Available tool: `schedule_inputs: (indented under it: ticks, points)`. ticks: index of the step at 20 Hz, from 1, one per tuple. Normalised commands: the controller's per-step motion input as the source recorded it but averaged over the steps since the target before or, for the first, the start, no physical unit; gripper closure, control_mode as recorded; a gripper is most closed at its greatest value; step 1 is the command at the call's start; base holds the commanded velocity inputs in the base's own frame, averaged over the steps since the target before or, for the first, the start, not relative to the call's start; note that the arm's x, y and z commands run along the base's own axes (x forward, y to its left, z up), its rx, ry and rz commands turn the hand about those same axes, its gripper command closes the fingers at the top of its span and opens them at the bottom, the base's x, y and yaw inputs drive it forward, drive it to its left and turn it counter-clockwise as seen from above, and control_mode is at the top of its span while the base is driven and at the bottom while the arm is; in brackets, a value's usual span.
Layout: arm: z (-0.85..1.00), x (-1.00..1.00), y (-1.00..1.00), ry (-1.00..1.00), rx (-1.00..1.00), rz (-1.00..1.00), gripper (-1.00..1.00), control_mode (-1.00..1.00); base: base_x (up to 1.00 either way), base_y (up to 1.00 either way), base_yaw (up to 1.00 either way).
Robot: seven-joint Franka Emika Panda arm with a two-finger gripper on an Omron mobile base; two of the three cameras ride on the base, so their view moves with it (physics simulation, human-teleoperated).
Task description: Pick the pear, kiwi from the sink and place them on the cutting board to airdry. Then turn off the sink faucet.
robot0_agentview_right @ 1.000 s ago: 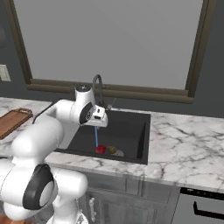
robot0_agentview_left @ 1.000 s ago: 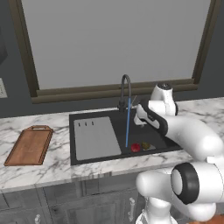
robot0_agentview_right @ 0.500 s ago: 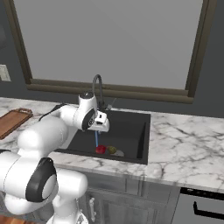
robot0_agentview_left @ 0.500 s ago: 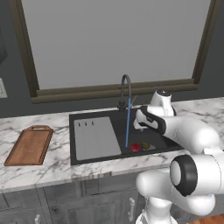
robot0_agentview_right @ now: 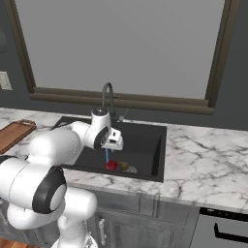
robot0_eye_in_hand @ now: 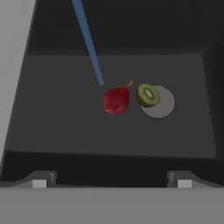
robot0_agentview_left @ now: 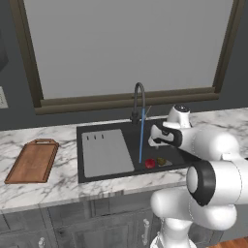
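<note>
Your sink (robot0_agentview_left: 127, 170) has water running from the sink faucet (robot0_agentview_left: 138, 99) into its black basin, and the cutting board (robot0_agentview_left: 33, 161) lies well apart on the counter to the left. The pear (robot0_eye_in_hand: 116, 100) and the kiwi (robot0_eye_in_hand: 147, 95) lie just beside each other on the basin floor, the kiwi at the edge of the drain (robot0_eye_in_hand: 162, 104). Your gripper (robot0_eye_in_hand: 111, 183) hangs above them fully spread and empty, so a slightly off descent could nudge the kiwi or catch both fruits, and either may roll away.

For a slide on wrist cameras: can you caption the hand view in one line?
Open claw above the black sink, where red pear and kiwi lie beside the running water stream.
</note>
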Motion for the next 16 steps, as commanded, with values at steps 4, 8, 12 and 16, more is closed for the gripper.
schedule_inputs:
  ticks: [4, 8, 12, 16]
  points:
    - [-0.2, 0.07, -0.01, 0.0, 0.01, 0.0, -1.0, -1.0, 0.0, 0.0, 0.0]
    - [-0.21, 0.09, 0.0, 0.0, 0.01, 0.0, -1.0, -1.0, 0.0, 0.0, 0.0]
    - [-0.23, 0.11, 0.0, 0.0, 0.01, 0.0, -1.0, -1.0, 0.0, 0.0, 0.0]
    - [-0.25, 0.09, 0.0, 0.0, 0.0, -0.01, -1.0, -1.0, 0.0, 0.0, 0.0]
